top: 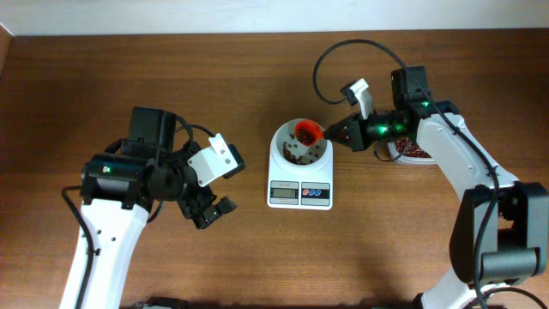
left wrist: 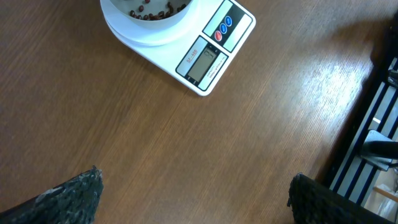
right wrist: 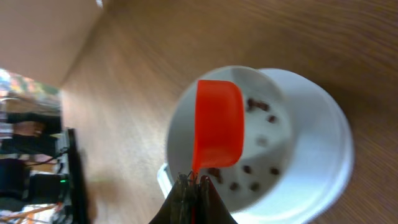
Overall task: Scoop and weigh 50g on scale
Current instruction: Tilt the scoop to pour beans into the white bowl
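Right now the right gripper (top: 333, 134) clamps the scoop (top: 308, 131) by its handle, cup directly over the scale (top: 299, 194) and its beans (top: 292, 153); the left gripper (top: 213, 213) gapes empty, farther off.

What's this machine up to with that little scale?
The right gripper is shut on an orange-red scoop and holds it over the white bowl that sits on top of the scale. Some dark red-brown beans already lie in the bowl. The left gripper stands open off to the side, holding nothing. The scale's reading is too small to make out.
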{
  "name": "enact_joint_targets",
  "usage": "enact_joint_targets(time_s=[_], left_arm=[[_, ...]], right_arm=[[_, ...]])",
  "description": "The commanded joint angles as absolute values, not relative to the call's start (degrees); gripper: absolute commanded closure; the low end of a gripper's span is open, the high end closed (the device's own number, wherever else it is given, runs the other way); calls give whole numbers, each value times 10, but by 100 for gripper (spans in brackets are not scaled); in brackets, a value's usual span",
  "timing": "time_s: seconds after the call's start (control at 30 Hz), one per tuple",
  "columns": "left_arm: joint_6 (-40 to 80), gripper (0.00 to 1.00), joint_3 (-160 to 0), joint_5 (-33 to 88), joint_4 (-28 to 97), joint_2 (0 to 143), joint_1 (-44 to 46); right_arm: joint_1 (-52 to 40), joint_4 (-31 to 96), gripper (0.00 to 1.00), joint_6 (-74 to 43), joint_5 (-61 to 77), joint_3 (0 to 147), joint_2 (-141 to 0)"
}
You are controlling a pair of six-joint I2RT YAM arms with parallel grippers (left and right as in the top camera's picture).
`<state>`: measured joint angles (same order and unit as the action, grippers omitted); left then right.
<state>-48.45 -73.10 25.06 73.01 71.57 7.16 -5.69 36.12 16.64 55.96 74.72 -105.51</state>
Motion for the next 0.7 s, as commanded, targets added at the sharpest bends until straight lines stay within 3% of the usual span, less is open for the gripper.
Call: enact_joint_targets(time_s=[0.0,0.13,0.23,0.33,0.67], left_arm=[[-492,1,-729,255,729,711,71],[-492,1,-729,255,729,711,71],[-492,1,-729,255,729,711,71],[-492,1,-729,255,729,711,71],[-492,1,-729,255,729,711,71]], right_arm=[[-64,354,96,136,465,749,-1053],[-74,357,96,131,455,750,-1049],[-74,355,96,150,542,752,-1025],[-80,386,96,135,402,752,-1020],[-98,386,96,148,436,761,-951]])
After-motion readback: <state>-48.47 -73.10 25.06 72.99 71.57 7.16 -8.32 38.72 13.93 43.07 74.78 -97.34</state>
